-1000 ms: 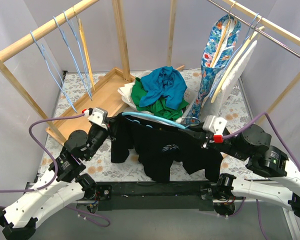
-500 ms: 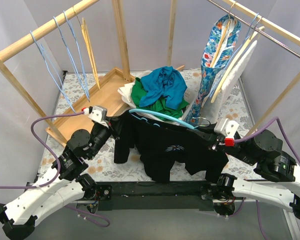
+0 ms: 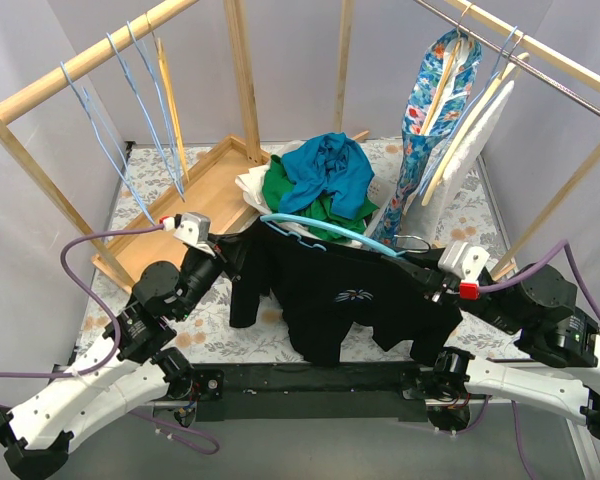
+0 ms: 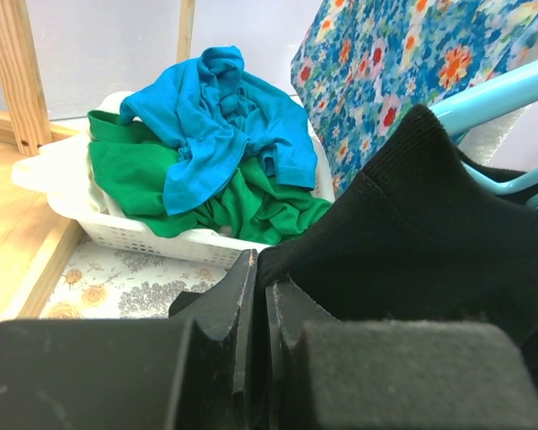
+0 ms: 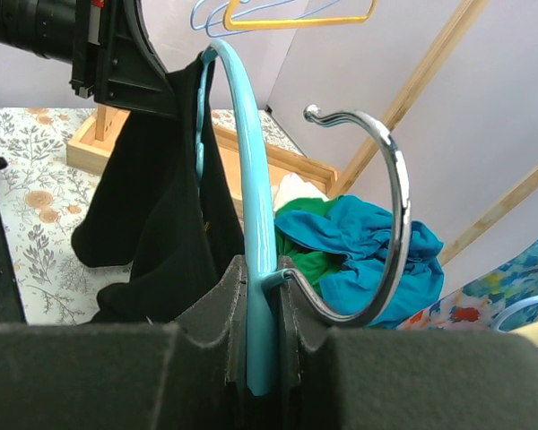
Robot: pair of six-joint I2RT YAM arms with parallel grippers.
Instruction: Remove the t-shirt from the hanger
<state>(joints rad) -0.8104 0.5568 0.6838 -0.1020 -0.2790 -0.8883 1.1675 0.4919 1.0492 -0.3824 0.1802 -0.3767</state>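
**Both grippers clenched, black shirt half off the blue hanger**

The t-shirt [image 3: 340,300] hangs in the air between the two arms, above the near part of the table [image 3: 210,335]. It is black, with a small pale print on the chest, and its hem and sleeves droop toward the table.

The left gripper [image 3: 232,248] is closed tight on a fold of the shirt's shoulder; in the left wrist view the black cloth runs straight into the narrow slit between its fingers [image 4: 217,305]. The right gripper [image 5: 262,273] is clamped on the hanger [image 3: 325,228], with the light blue bar pinched between the pads just beside the chrome hook [image 5: 390,224], which curls upward and free.

The hanger's blue arm arches above the collar, bare along much of its length, while its far end is still tucked in the cloth near the left gripper.

Behind the shirt stands a white basket [image 4: 143,235] piled with green and blue clothes. A floral garment [image 3: 430,120] hangs from the rail at right.
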